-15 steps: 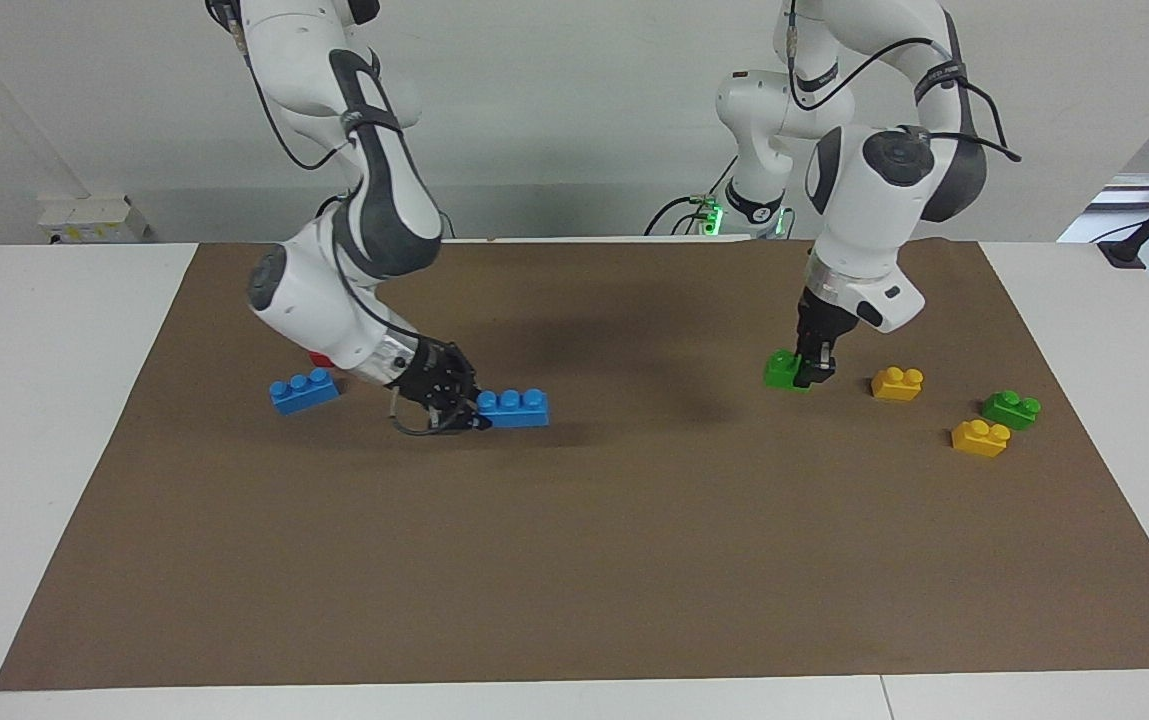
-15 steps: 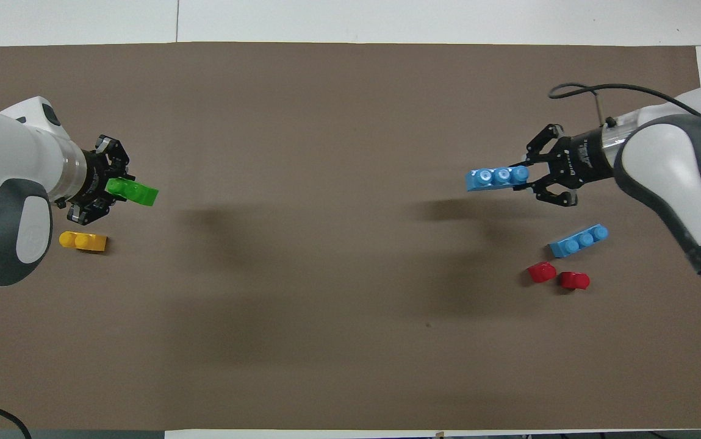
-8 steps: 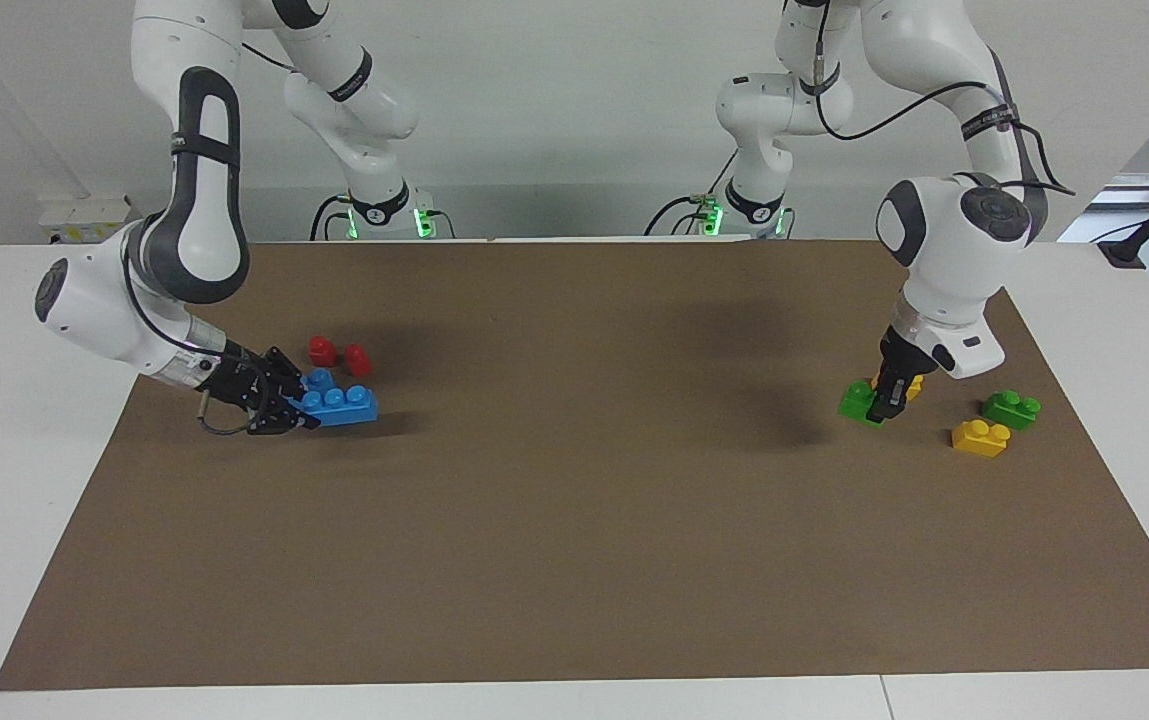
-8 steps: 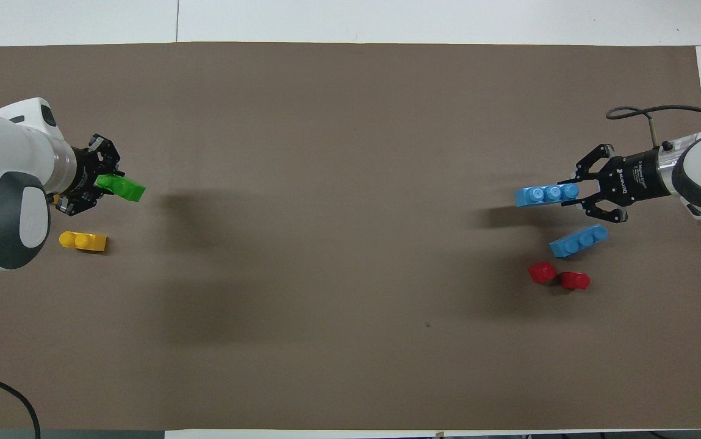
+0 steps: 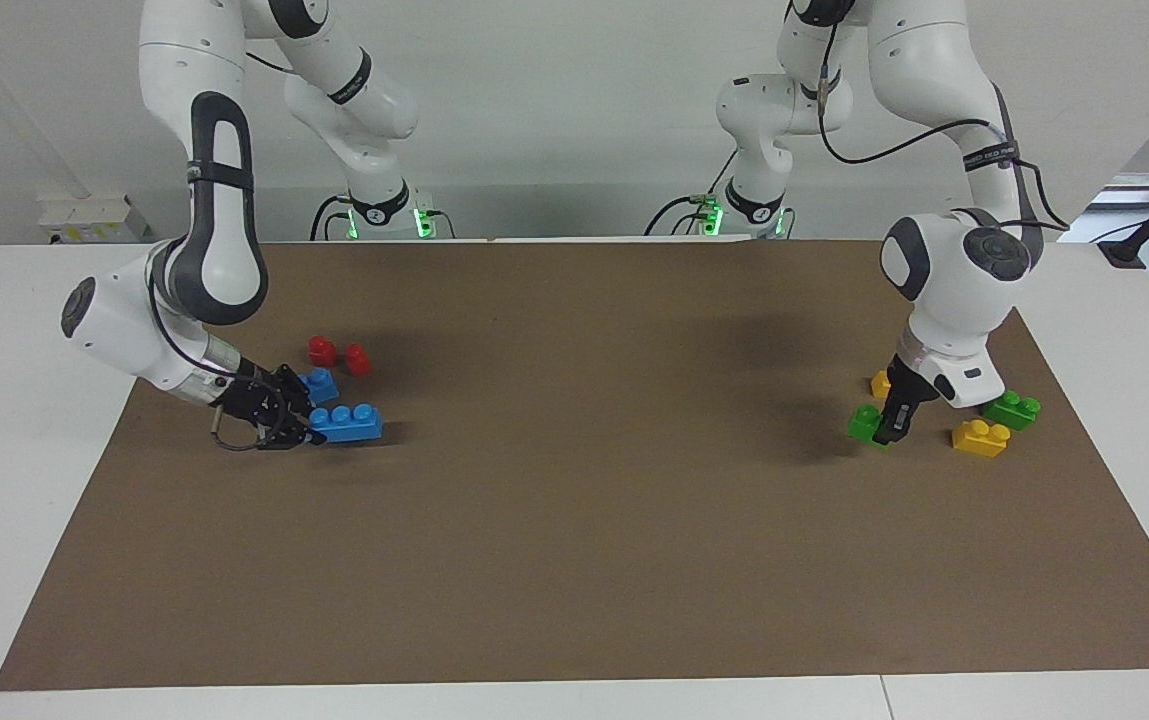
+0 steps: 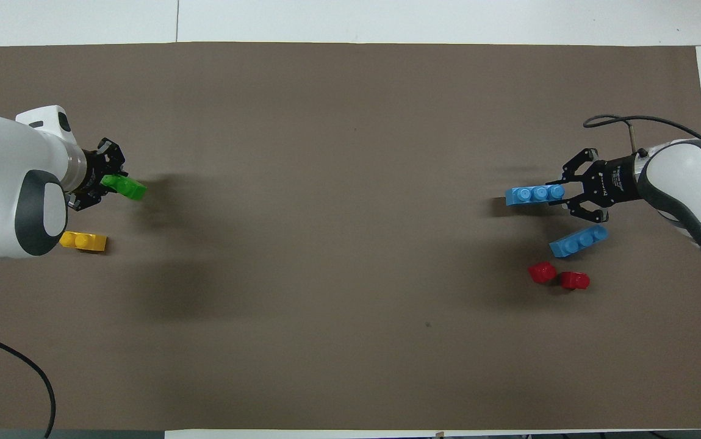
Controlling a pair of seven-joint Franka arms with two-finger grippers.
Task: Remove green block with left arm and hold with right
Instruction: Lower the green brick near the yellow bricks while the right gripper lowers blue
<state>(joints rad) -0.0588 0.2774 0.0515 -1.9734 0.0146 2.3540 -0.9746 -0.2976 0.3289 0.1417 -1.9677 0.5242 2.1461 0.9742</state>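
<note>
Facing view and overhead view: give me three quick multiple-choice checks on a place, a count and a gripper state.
1. Where is the green block?
A. in the left gripper, at the left arm's end of the brown mat
B. beside the red blocks
C. on a blue brick

2. How many yellow bricks show in the facing view?
A. one
B. two
C. four

3. What is the right gripper doing?
A. hanging open over the mat's middle
B. shut on a red block
C. shut on a three-stud blue brick

Answers: 1 A, the fingers clamp it near the yellow brick. 2 B, the second yellow brick peeks out by the left arm. 3 C, the fingers grip the brick's end.
</note>
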